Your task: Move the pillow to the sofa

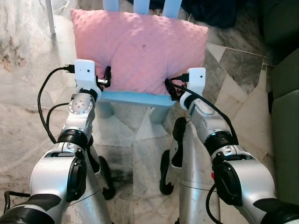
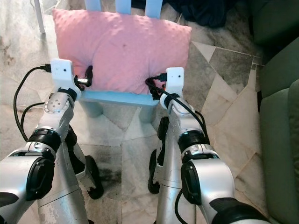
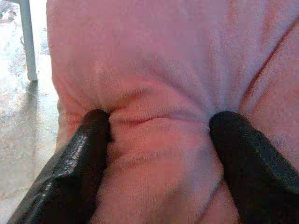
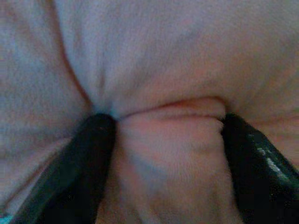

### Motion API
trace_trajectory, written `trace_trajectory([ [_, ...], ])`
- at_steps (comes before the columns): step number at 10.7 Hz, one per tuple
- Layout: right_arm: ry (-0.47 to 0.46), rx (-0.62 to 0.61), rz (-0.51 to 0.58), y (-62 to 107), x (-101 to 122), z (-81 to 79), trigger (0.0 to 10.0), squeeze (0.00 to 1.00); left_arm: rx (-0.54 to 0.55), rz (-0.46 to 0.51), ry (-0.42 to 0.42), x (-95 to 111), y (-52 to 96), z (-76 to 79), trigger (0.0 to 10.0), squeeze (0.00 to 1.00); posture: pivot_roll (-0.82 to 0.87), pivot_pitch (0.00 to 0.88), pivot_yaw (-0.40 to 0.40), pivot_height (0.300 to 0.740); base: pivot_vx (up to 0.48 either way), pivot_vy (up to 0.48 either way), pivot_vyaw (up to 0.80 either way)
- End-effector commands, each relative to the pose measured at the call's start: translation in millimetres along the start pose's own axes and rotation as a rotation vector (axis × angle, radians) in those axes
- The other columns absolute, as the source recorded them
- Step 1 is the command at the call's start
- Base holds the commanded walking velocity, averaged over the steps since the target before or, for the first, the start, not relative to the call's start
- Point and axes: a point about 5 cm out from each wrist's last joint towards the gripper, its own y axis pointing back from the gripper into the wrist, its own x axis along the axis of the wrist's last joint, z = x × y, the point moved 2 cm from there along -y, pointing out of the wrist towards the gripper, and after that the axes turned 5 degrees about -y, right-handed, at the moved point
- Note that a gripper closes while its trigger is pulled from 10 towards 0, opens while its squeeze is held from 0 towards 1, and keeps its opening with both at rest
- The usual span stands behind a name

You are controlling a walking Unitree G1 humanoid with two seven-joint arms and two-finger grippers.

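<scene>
The pink pillow [image 1: 138, 51] sits on a blue chair [image 1: 135, 98]. The left gripper [image 3: 156, 140] and right gripper [image 4: 166, 140] each pinch its front edge. This looks like the grab step. Next, lift it and turn toward the green sofa [image 2: 275, 135].

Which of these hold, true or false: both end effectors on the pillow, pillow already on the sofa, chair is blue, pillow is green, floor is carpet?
1. Both end effectors grip the pillow. True: the left end effector and the right end effector each pinch a fold of the pink pillow.
2. The pillow is already on the sofa. False: it rests on the chair; the green sofa is off to the robot's right.
3. The chair is light blue. True.
4. The pillow is green. False: it is pink.
5. The floor is carpet. False: the floor is marbled tile.
</scene>
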Motion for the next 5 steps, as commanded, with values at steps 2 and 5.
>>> trace_trajectory([
  [2, 0.003, 0.018, -0.141, 7.1, -37.6, -2.3, 0.0, 0.0, -0.096, -0.187, 0.011, -49.1, 19.0, 21.9, 0.0, 0.0, 0.01, 0.545, -0.113, 0.454, 0.0, 0.0, 0.0],
  [5, 0.012, -0.003, -0.138, 7.8, -34.8, 6.2, 0.0, 0.0, -0.088, -0.187, 0.016, -51.8, 21.0, 19.3, 0.0, 0.0, 0.0, 0.539, -0.125, 0.454, 0.0, 0.0, 0.0],
])
